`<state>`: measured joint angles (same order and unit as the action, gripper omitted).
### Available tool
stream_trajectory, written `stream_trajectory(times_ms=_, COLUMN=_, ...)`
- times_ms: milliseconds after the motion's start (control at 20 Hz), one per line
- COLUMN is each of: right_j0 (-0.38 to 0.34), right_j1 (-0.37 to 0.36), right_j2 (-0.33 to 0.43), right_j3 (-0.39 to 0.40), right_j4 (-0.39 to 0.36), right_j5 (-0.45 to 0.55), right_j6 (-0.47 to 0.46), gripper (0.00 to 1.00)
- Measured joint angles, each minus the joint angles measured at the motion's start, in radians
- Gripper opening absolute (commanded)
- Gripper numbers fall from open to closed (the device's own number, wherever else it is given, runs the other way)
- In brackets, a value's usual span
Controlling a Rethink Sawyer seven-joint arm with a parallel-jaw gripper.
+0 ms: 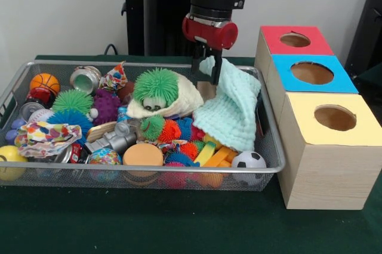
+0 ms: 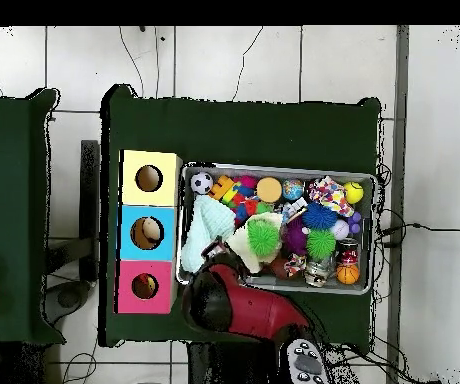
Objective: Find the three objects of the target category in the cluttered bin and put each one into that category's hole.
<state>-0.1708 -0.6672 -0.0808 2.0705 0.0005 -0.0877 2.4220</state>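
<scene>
The silver wire-mesh bin (image 1: 149,170) is full of toys and cloths. My gripper (image 1: 206,73) hangs over its right end, open at the top corner of a pale green knitted cloth (image 1: 231,110) that drapes down over the toys. A cream cloth (image 1: 179,103) with a green spiky ball (image 1: 156,85) on it lies just left of it. The red-topped box's round hole (image 1: 295,39) is to the right, beside the bin's back corner. In the overhead view the gripper (image 2: 217,252) is at the bin's (image 2: 274,167) left end, with the green cloth (image 2: 208,222) and the red-topped box's hole (image 2: 145,286) nearby.
The blue-topped box (image 1: 312,73) and yellow-topped box (image 1: 335,118) stand in a row with the red one, right of the bin. The bin holds a soccer ball (image 1: 249,160), a basketball (image 1: 45,82), a patterned cloth (image 1: 42,134), spiky balls and cans.
</scene>
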Motion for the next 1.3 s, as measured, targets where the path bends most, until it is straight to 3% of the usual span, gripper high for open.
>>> stream_trajectory(times_ms=600, right_j0=0.006, right_j1=0.043, right_j2=0.054, right_j3=0.000, right_j4=0.048, right_j5=-0.032, right_j6=0.000, gripper=1.00)
stream_trajectory(times_ms=950, right_j0=-0.010, right_j1=0.078, right_j2=0.122, right_j3=-0.001, right_j4=0.060, right_j5=-0.079, right_j6=0.000, gripper=1.00)
stream_trajectory(times_ms=1300, right_j0=-0.017, right_j1=0.119, right_j2=0.139, right_j3=0.000, right_j4=0.067, right_j5=-0.143, right_j6=0.000, gripper=1.00)
